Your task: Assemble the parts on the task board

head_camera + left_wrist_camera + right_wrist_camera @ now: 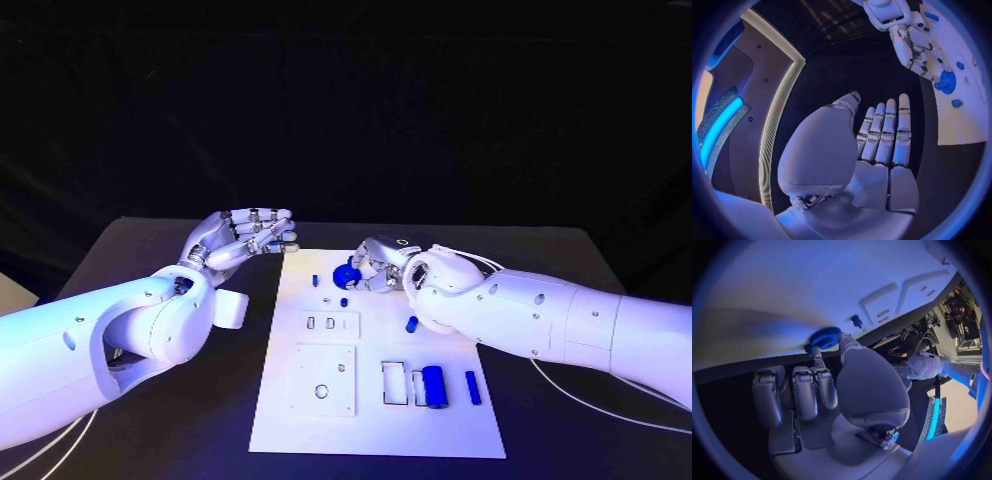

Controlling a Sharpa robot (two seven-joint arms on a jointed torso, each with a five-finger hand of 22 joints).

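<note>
Head view, board: task board [378, 425] lies in the lower middle of the frame on the black table [159, 250], long side running away from the robot
Head view, right hand: right hand [378, 262] sits at the board's far end, just below centre of the frame, fingers closed around a blue gear [346, 276]
Head view, left hand: left hand [248, 236] is left of centre, off the board's far left corner, fingers curled inward and close together, nothing in them
Head view, other parts: a blue cylinder [433, 385] and a thin blue pin [473, 387] lie side by side at the board's lower right; a small blue piece [411, 324] lies right of the board's middle
Left wrist view: the left hand [879, 150] fills the lower centre, fingers [889, 125] straight and side by side, thumb apart, holding nothing; the right hand [917, 47] is at the upper right, touching the gear [946, 81] on the board [967, 125]
Right wrist view: the right hand [829, 390] takes the lower centre, thumb and one finger pinching the gear [823, 338] at the board's [817, 285] edge, its other fingers bent side by side; a small blue peg [856, 320] stands on the board just right of the gear
</note>
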